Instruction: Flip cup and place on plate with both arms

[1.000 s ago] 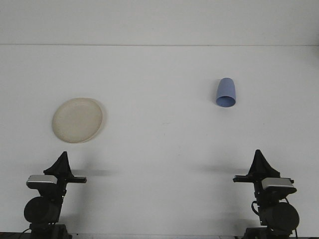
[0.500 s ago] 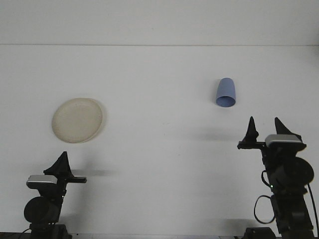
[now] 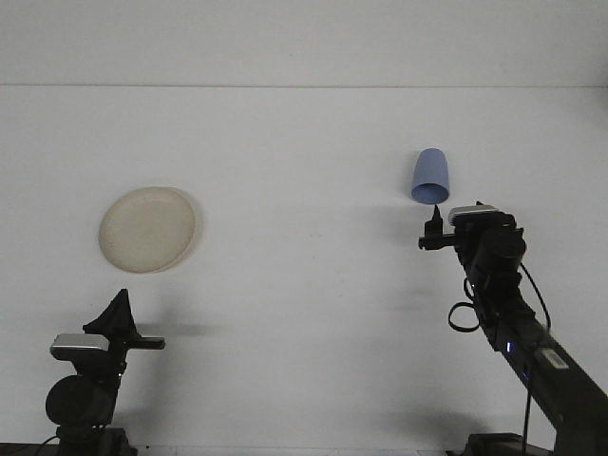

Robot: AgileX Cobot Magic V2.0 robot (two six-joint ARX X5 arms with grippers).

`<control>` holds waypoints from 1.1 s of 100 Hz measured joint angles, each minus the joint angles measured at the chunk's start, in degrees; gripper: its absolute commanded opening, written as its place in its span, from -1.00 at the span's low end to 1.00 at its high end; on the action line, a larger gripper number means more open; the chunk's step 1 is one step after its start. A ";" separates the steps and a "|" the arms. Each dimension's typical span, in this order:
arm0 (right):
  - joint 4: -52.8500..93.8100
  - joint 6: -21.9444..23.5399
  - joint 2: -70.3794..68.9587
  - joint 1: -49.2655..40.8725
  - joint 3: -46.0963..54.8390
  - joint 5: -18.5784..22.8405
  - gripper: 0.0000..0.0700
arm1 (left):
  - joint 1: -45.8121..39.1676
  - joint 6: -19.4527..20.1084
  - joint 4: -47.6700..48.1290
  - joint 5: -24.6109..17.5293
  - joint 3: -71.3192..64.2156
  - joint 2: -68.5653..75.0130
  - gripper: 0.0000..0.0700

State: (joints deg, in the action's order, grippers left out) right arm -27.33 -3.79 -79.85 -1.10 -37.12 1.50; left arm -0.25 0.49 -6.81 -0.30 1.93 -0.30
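Two arms frame a white counter [image 3: 304, 285], and only the right one is extended: its end effector [image 3: 446, 220] is reached forward, just below the rim of a blue cup [image 3: 430, 177], with one dark fingertip [image 3: 435, 217] rising to the cup's lower edge. Whether that tip touches the cup or merely overlaps it from this angle cannot be told, and the second finger is hidden behind the grey camera housing on the wrist, so how far the fingers stand apart cannot be read either. Nothing is seen gripped. The left end effector [image 3: 119, 313] sits low at the near left corner, holding nothing; its fingers appear in profile as a single dark wedge, and their spacing cannot be judged. Both arm bases are cut off by the bottom edge of the picture, and the right arm runs out of view at the lower right corner, a black cable looping beside it. The cup lies on its side on the far right part of the counter with its narrower end toward the back wall and its wider end toward the robot, plain and unmarked. A pale, cream-coloured round plate [image 3: 148, 229] lies flat well apart from it on the left side, bare.
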 measured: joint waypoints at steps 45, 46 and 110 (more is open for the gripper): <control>-14.08 -6.82 -24.17 2.78 -11.04 -0.22 0.57 | 0.00 0.00 0.00 0.00 0.00 -0.02 -0.96; -14.08 -6.88 -24.59 2.82 -11.43 -0.22 0.57 | 0.00 0.00 0.00 -0.02 0.00 0.00 -0.96; -10.51 -8.00 -32.63 3.80 -21.27 0.28 -1.00 | 0.00 0.00 0.00 0.00 0.00 -0.02 -0.96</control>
State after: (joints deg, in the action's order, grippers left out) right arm -37.85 -11.79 -112.49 2.70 -58.39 1.78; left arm -0.25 0.49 -6.81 -0.30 1.93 -0.32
